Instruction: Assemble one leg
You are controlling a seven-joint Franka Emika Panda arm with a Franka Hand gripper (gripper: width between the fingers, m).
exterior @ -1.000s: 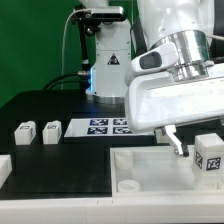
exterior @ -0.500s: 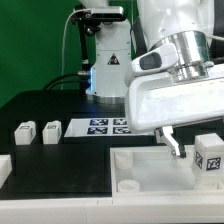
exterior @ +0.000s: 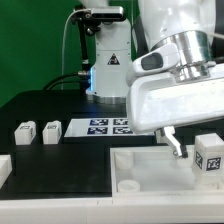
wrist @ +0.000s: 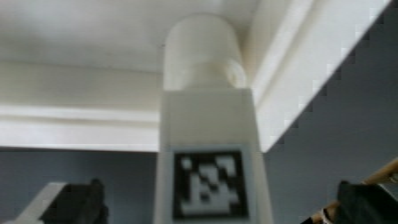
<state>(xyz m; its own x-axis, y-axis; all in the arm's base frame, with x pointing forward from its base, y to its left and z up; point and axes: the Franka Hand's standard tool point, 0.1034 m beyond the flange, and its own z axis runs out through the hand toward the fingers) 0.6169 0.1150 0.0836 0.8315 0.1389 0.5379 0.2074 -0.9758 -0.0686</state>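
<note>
In the wrist view a white leg (wrist: 210, 120) with a black-and-white tag stands between my two dark fingertips (wrist: 71, 202), with a gap on each side. My gripper (wrist: 217, 208) is open and holds nothing. The leg stands upright at the round corner socket of the large white panel (wrist: 107, 90). In the exterior view the gripper (exterior: 178, 145) hangs low over the table beside a tagged leg (exterior: 208, 155) at the exterior view's right. Two more legs (exterior: 24, 132) (exterior: 50, 131) stand at the left.
The large white panel (exterior: 150, 172) with round sockets lies at the front. The marker board (exterior: 102, 126) lies flat behind it. A white robot arm (exterior: 103, 60) rises at the back. A white block (exterior: 4, 168) sits at the left edge.
</note>
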